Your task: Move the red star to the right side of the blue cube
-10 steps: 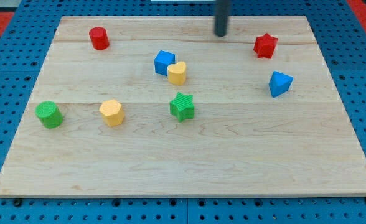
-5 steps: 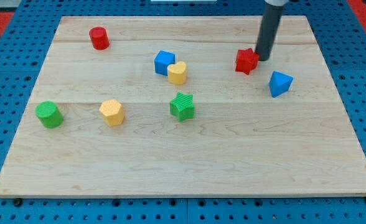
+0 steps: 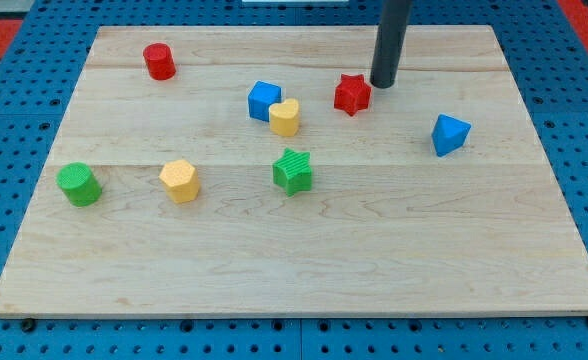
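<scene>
Red star-shaped plastic block (image 3: 352, 94) sits on the pale wooden board (image 3: 294, 250), in its upper half, at about 3 o'clock from the blue plastic cube (image 3: 264, 100), with the yellow heart-shaped block (image 3: 285, 117) touching the cube between them. My tip (image 3: 383, 84), a bare dark rod with nothing to open or close, stands just beside the star at its 2 o'clock, touching or very nearly. Judged: star is small, light, rigid, likely slides easily on smooth wood; points make it prone to spin if pushed off-centre. No grasp possible; best contact is the star's 3 o'clock side, through its middle. Risk: nudging the heart. Blue pyramid-like block (image 3: 450, 134) lies well apart at the star's 4 o'clock.
</scene>
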You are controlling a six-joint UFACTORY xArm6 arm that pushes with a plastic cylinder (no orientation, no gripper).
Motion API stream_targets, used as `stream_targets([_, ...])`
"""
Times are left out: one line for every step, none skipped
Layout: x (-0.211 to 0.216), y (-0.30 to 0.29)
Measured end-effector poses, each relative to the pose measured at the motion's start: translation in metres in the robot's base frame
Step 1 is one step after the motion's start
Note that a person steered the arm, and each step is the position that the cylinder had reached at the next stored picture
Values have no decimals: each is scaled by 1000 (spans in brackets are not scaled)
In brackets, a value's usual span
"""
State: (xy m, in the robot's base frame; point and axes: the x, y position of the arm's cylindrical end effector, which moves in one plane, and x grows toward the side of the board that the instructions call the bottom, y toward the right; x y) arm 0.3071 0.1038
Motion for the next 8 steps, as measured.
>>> stream_targets([0, -19])
stream_targets([6, -46])
stream_targets([8, -54])
stream_targets([8, -61])
stream_targets([10, -62])
stream_targets([12, -20])
stream_targets([33, -7])
stream_targets([38, -41])
